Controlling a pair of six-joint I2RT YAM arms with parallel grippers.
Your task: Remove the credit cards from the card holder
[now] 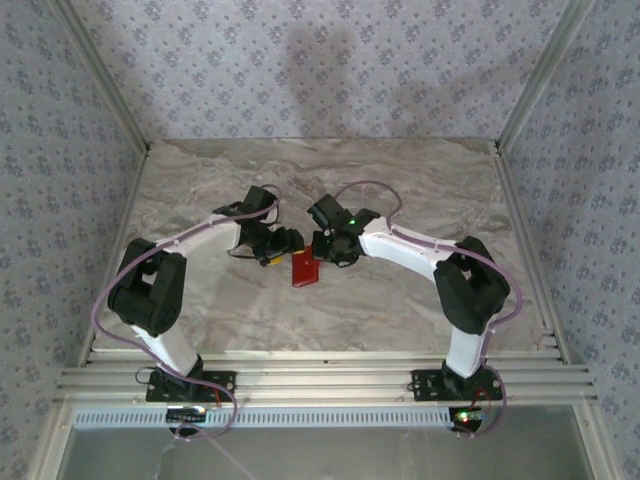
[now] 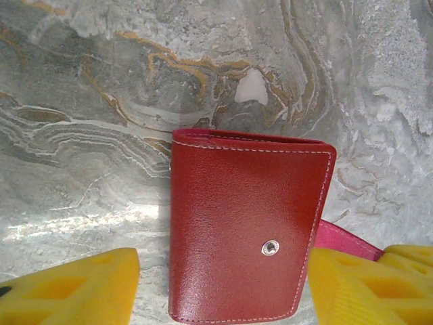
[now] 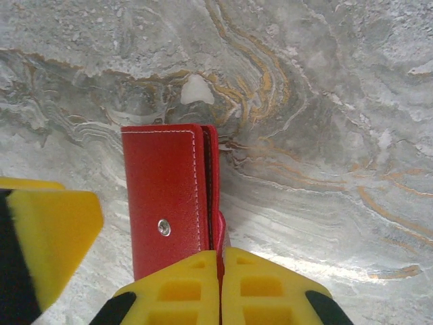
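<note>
The card holder, a small red wallet, is held folded shut above the marble table, its pale snap dot facing up. The credit cards are hidden. My left gripper is open and straddles the card holder, with one yellow pad a little off its left edge and the other pad close by its right edge. My right gripper is shut on the red tab that sticks out from the card holder's open side. From above, both grippers meet over the wallet.
The grey-and-ochre marble table has metal frame posts at its sides and patterned walls behind. A yellow pad of the left gripper stands just left of the wallet in the right wrist view.
</note>
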